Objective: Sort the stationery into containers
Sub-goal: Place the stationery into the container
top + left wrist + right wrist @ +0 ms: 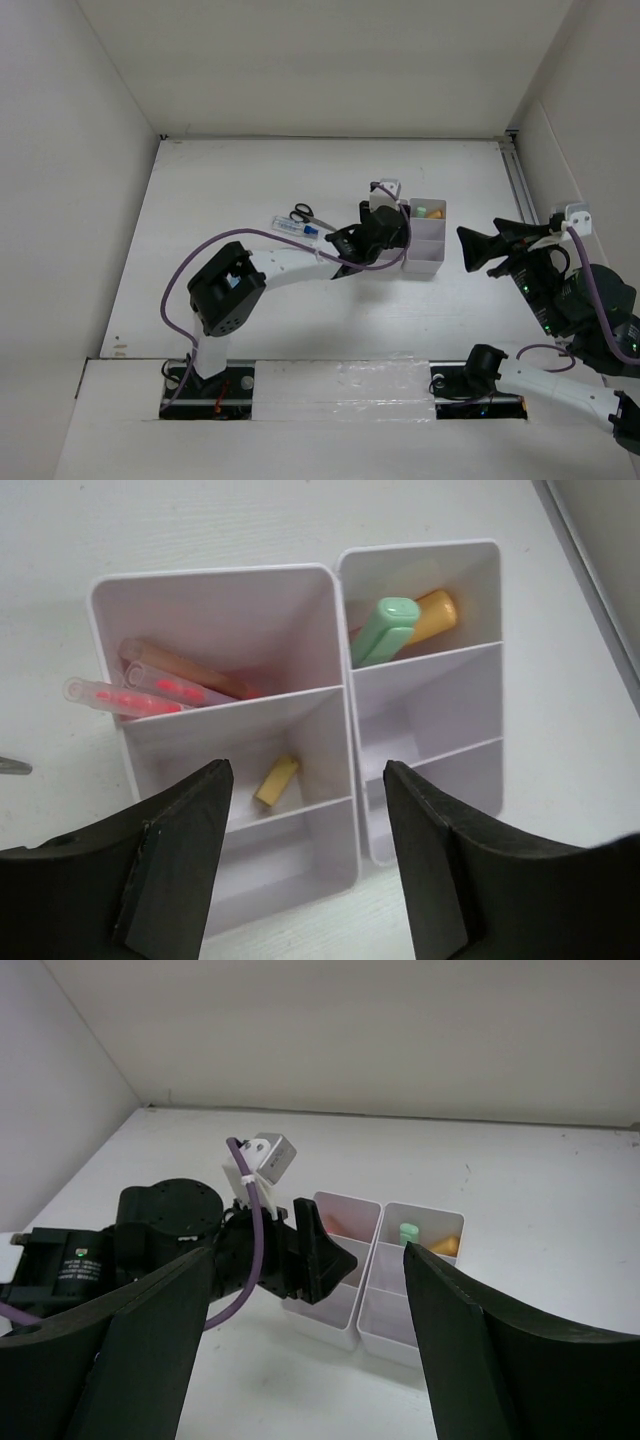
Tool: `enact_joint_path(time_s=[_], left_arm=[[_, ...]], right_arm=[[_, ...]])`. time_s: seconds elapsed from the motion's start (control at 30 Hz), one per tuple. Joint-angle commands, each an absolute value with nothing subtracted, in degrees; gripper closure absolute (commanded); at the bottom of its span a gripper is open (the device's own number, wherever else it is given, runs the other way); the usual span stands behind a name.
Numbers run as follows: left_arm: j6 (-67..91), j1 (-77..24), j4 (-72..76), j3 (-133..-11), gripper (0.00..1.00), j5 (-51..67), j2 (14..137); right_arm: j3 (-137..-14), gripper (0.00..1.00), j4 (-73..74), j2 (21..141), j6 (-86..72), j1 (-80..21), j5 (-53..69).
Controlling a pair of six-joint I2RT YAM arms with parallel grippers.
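Left gripper (308, 778): jaws apart, empty, above the white plastic organiser (215, 572), over the compartment holding a short yellow highlighter (276, 781). Right gripper (478, 248): jaws apart, empty, well apart to the right. Unsorted: scissors (302, 212) and blue-capped tube (290, 226), long axis crosswise, on the table just left of the left gripper. Left arm nearer.

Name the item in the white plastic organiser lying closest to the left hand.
The short yellow stick, alone in a middle compartment; the red pens, green highlighter and orange highlighter lie in farther ones.
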State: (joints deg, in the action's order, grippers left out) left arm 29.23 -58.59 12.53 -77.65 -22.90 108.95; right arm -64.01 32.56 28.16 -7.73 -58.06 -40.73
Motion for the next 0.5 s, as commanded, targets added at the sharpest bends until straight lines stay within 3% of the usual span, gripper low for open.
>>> enact_joint_path(time_s=[0.0, 0.17, 0.47], left_arm=[[27.3, -61.3, 15.1, -78.2, 0.42, -26.5, 101.3], [27.2, -62.1, 10.9, -79.4, 0.29, -30.5, 98.3], [30.1, -57.6, 4.0, -74.3, 0.23, -35.0, 90.7]], right_arm=[[-64.2, 0.18, 29.8, 27.7, -7.0, -57.6, -39.9], [-64.7, 0.18, 29.3, 28.7, -6.5, -57.6, -38.8], [-64.2, 0.18, 28.7, 29.3, -6.0, -57.6, -38.2]])
